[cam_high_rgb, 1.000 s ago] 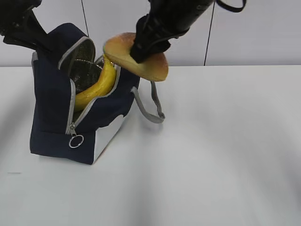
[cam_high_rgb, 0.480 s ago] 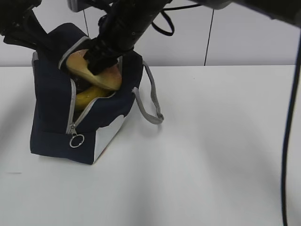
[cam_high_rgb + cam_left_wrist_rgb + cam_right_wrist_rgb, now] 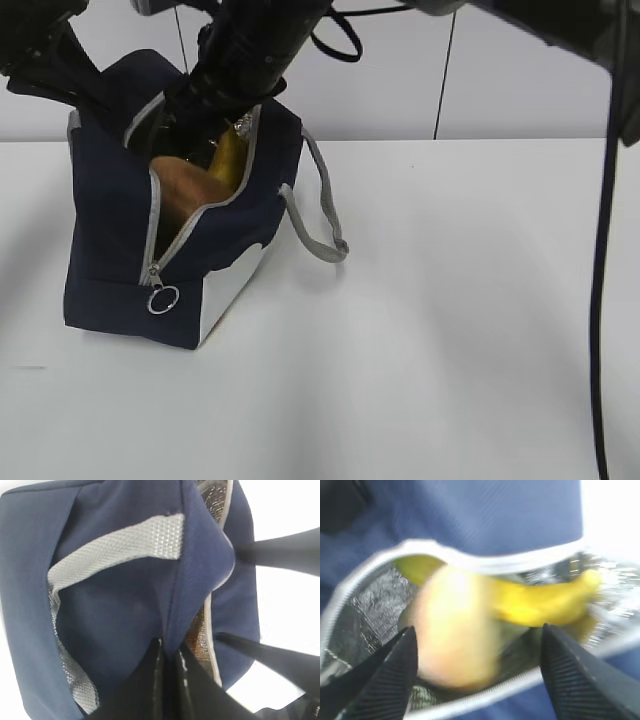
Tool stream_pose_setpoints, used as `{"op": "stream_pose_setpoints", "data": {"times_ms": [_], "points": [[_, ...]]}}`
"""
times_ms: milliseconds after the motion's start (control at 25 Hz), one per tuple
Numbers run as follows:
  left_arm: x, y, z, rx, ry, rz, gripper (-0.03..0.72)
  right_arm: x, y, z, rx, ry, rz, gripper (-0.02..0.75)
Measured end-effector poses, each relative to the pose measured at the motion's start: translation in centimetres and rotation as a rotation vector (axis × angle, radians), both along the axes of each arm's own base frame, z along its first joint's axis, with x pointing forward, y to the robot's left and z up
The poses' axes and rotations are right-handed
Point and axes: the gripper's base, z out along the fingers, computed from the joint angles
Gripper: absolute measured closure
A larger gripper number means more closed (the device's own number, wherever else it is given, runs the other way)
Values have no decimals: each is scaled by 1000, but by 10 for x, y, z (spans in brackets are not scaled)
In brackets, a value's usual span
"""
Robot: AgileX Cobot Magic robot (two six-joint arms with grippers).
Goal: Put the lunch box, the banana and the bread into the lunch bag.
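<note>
The navy lunch bag (image 3: 110, 250) stands open at the left of the table. The bread (image 3: 183, 195) lies inside its mouth, with the banana (image 3: 230, 155) leaning behind it. My right gripper (image 3: 203, 115) is open just above the opening. In the right wrist view, the right gripper (image 3: 479, 630) straddles the bread (image 3: 452, 630) without touching it, and the banana (image 3: 545, 600) lies across the foil lining. My left gripper (image 3: 105, 95) is shut on the bag's upper edge (image 3: 172, 630) and holds it up. The lunch box is hidden.
A grey strap handle (image 3: 325, 215) hangs off the bag's right side onto the table. The zipper's ring pull (image 3: 163, 299) dangles at the bag's front corner. A white wall stands behind the white table (image 3: 450, 330).
My right gripper carried the bread from above the bag's right side down into the opening and let it go. The bread now rests inside, in front of the banana. My left gripper has not moved.
</note>
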Motion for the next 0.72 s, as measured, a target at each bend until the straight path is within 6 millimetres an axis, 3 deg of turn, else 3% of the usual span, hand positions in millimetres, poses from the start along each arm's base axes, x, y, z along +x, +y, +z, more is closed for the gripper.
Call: {"op": "stream_pose_setpoints", "data": {"times_ms": [200, 400, 560, 720], "points": [[-1, 0, 0, 0, 10, -7, 704, -6, -27, 41, 39, 0, -73, 150], [-1, 0, 0, 2, 12, -8, 704, 8, -81, 61, 135, 167, -272, 150], [-1, 0, 0, 2, 12, -8, 704, 24, -117, 51, 224, 305, -412, 163], [-1, 0, 0, 2, 12, -8, 704, 28, -133, 11, 197, 468, -501, 194]]}}
